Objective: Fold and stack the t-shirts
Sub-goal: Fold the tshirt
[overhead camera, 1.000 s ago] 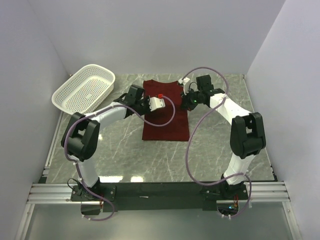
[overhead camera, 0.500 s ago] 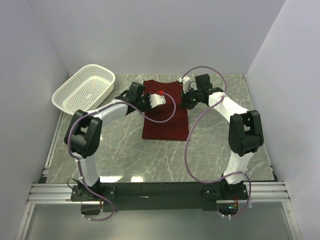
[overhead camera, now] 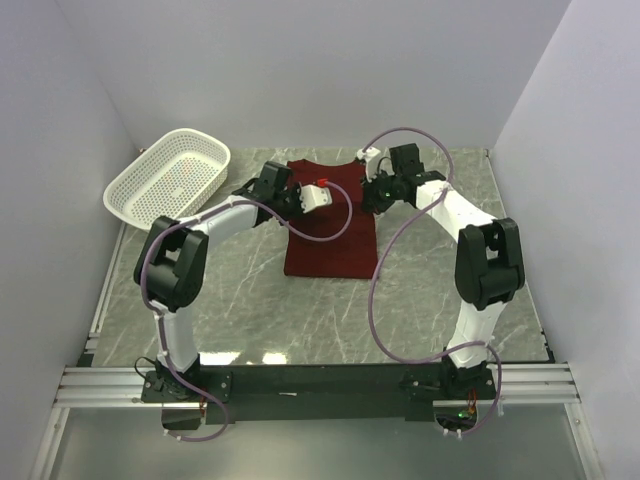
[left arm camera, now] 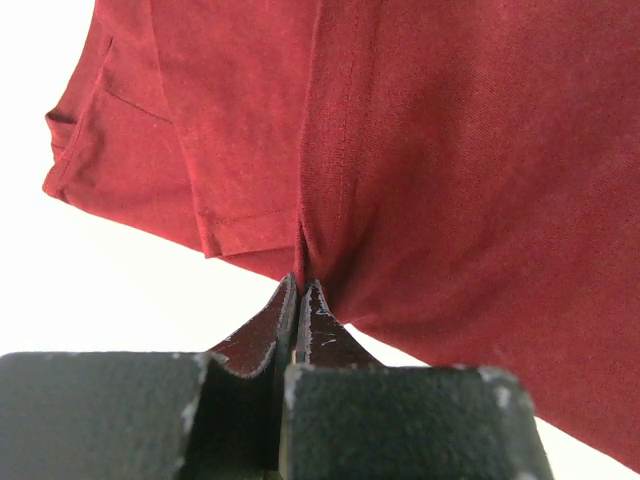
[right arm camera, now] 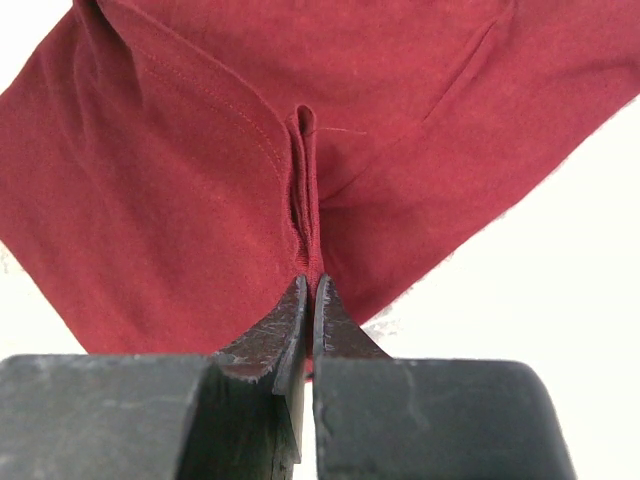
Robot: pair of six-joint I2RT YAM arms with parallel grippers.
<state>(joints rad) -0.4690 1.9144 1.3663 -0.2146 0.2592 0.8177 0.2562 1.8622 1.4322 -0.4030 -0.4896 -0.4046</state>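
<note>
- Top view: my fingertips are hidden under my own wrists and the white camera housing (overhead camera: 315, 198), so this view does not show either grip
- Left wrist view: my left gripper (left arm camera: 300, 292) is clenched, its jaws pressed together on a narrow ridge of the maroon t-shirt (overhead camera: 335, 245); a hemmed sleeve (left arm camera: 120, 130) lies to the left of the pinch
- Right wrist view: my right gripper (right arm camera: 308, 288) is likewise clenched on a small upright pleat of the same cloth, beside a stitched hem
- In both wrist views the shirt runs off the top of the frame, and the surface below it is washed out to plain white, so I cannot tell whether the pinched edges are lifted or lying flat
- The neck label cannot be made out in any view
- Position: the t-shirt lies at the far middle of the grey marbled table (overhead camera: 440, 290), an upright rectangle with its near hem flat, my left gripper at its left edge and my right at its right edge, both towards the far end
- Surroundings: a white perforated basket (overhead camera: 118, 188) sits at the far left, well apart from the shirt
- Obstruction: a purple cable (overhead camera: 340, 225) loops from my left wrist across the cloth; another hangs beside my right arm
</note>
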